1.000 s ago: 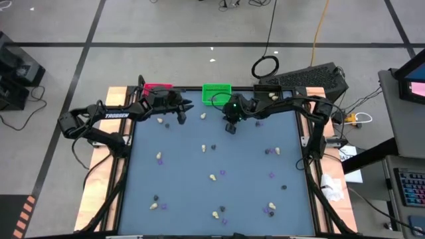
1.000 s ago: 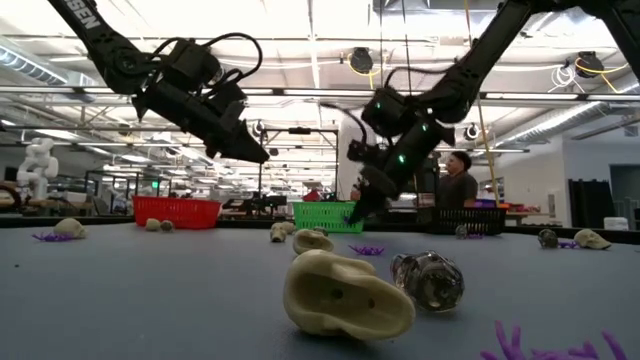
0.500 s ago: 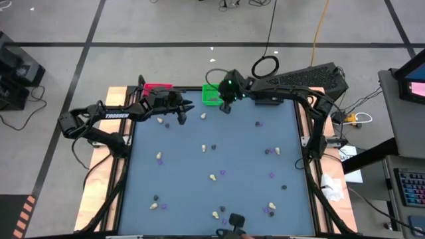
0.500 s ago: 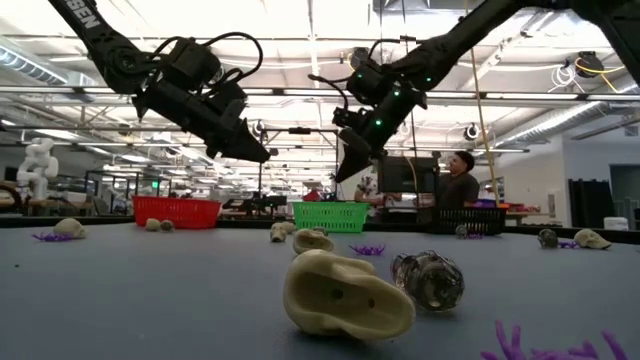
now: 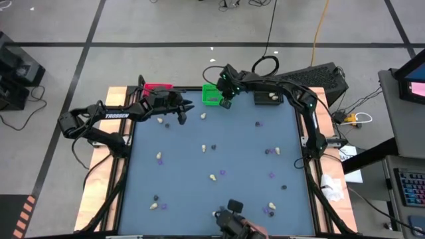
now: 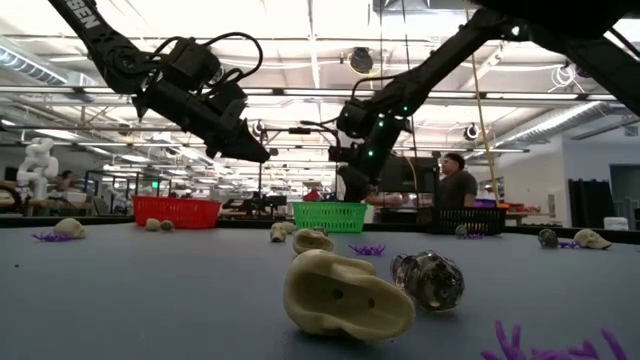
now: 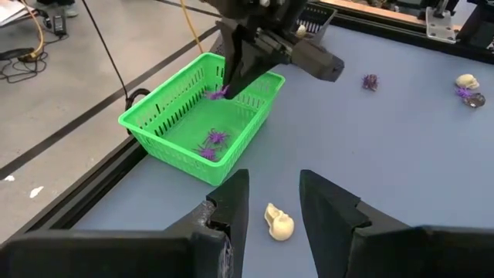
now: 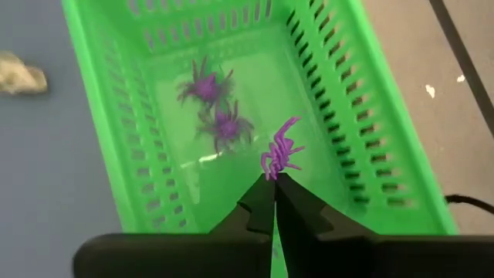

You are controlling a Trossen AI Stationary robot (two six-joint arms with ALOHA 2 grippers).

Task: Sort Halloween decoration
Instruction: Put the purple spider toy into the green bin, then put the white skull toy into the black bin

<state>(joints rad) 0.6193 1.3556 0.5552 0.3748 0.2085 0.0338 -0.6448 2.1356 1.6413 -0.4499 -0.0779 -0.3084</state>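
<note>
Right gripper [image 8: 272, 193] hangs over the green bin [image 5: 214, 93] at the upper centre of the high view, jaws closed on a purple spider [image 8: 279, 157] held above the bin's interior. Two more purple spiders [image 8: 214, 104] lie on the bin floor. Left gripper [image 7: 272, 194] hovers above the table [image 5: 246, 159] near the upper left, jaws open and empty, a cream skull [image 7: 279, 223] on the table just beyond its fingers. Other trinkets remain scattered across the table. Red bin [image 5: 157, 87] sits left of the green one.
</note>
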